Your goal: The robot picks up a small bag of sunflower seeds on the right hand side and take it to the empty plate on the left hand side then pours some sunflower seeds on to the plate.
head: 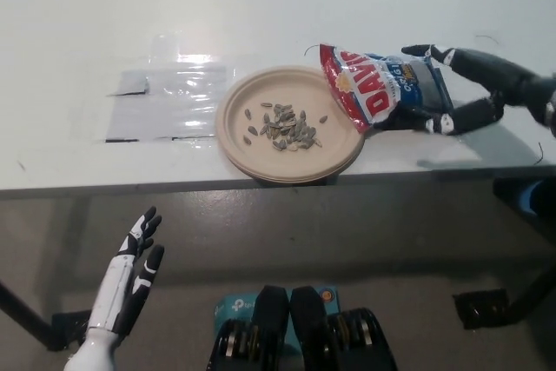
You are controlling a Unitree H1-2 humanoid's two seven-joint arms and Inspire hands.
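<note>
The bag of sunflower seeds (382, 86) lies on its side on the white table (261, 6), its torn mouth resting over the right rim of the plate (233, 136) and its body trailing off to the right. A small heap of seeds (284, 125) sits near the middle of the plate, so the pour looks done and the step in hand is, as I judge it, letting go of the bag cleanly.

Your right hand (460, 89) is spread wide around the far end of the bag, one finger reaching over the top edge and the thumb stretched out along the lower edge. It seems to grip nothing, though a fingertip may touch the foil. To finish well, lift the hand straight away from the bag, not sideways, so you don't drag it and tip more seeds out or nudge the plate, which sits at the table's front edge. Keep the fingers apart until they are clear of the crinkled packaging.

Your left hand (130, 280) rests low at the lower left, below the table, fingers apart and empty.

On the bag's white panel you can read large red letters, "DAVI"; smaller writing on the dark blue part is too fine to make out.

Left of the plate, a clear plastic sheet (165, 102) lies flat on the table.
</note>
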